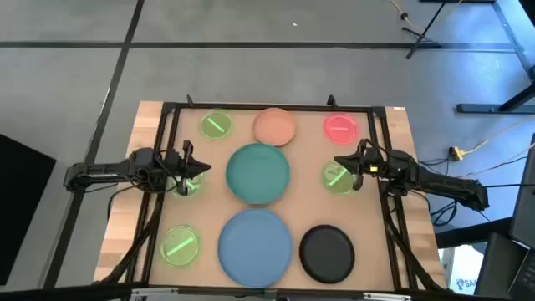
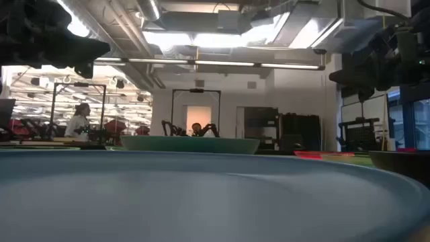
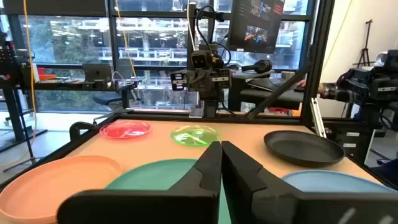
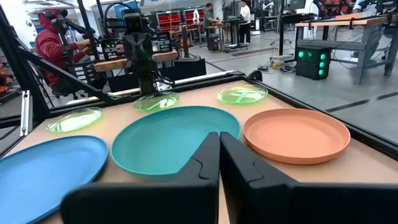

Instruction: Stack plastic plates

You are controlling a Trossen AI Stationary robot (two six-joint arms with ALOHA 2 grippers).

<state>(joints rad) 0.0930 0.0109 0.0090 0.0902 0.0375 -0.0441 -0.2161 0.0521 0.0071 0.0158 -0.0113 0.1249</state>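
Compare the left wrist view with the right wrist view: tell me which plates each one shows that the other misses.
Only the left wrist view shows the round black plastic plate and the small pink-red translucent plate. Only the right wrist view shows three small green translucent plates, such as one near the table's edge. Both show the large teal plate, the large blue plate and the peach plate.

Light wooden table with tan work surface, boxed by black metal frame. Grey floor around it. Yellow plug and cable on floor, right of table. Person in red hooded top seated beyond table. Person in white standing far left in room.
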